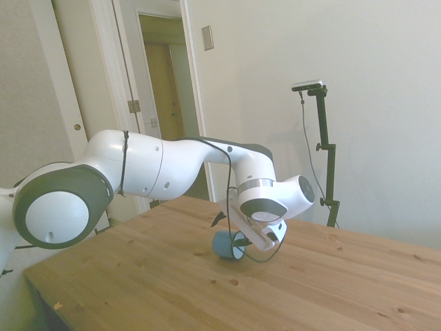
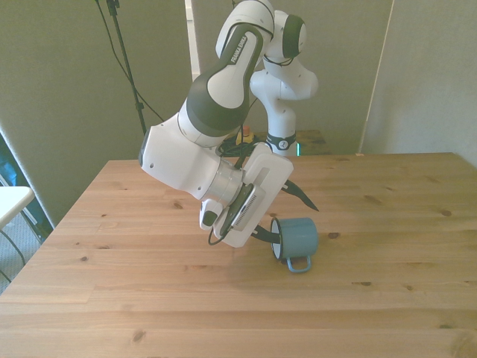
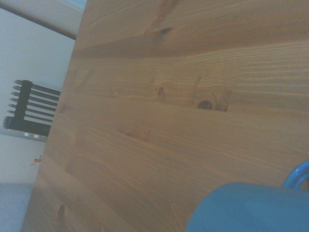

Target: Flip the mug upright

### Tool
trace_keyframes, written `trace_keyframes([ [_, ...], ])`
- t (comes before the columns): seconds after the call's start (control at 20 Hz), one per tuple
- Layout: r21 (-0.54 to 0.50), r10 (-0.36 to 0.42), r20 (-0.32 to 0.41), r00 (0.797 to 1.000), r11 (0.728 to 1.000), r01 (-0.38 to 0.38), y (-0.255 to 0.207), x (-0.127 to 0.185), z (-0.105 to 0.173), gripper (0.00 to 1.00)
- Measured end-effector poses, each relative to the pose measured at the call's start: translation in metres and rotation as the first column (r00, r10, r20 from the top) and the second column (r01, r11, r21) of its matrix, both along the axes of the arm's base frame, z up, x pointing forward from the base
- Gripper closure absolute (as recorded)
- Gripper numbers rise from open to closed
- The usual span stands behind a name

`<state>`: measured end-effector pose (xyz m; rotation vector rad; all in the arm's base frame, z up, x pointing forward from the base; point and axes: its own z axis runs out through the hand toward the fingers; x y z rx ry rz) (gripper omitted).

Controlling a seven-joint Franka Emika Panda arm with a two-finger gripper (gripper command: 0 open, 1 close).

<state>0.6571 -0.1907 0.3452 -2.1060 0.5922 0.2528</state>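
Small light-blue mug, down on its side on the wooden table. Near the middle of the table, well away from every edge. White inside turned to the front view's left, toward the arm. Little loop handle sticking out low, close to the wood, on the camera's side in the front view.

Gripper tipped over and hanging low, right beside the mug. Jaws spread wide apart, holding nothing. One dark finger up above the mug. The other down by the thin dark rim, at the mouth or just inside it. Hard to tell if touching the rim or not. In the wrist view, only a blurry blue bit of the mug's side and a curl of the handle, with bare wood behind.

Looks light and hard, like painted metal. Probably smooth and a bit slippery too. Round, so likely to roll away if bumped from the side. Should not bend when squeezed, but could chip or clang if dropped.

Best place to hold, most likely: the wall at the mouth, one finger inside and one outside. Pinch there, then tip up until the bottom sits flat. Better not to grab the handle: too small and thin for these big fingers. Better not to squeeze across the round belly either, or out it may pop. Go slow and close gently. Not yet flipped, so the whole job waits.
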Motion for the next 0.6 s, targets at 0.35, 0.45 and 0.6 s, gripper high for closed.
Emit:
trace_keyframes([
  [0.35, 0.012, -0.001, 0.001, 1.0, 1.0, 0.001, -0.0041, -0.0018, -0.0008, 1.0],
  [0.45, 0.018, 0.001, 0.001, 1.0, 1.0, -0.001, -0.0052, -0.0028, -0.001, 1.0],
  [0.6, 0.021, -0.001, 0.002, 1.0, 1.0, 0.001, -0.0089, -0.0043, -0.001, 1.0],
])
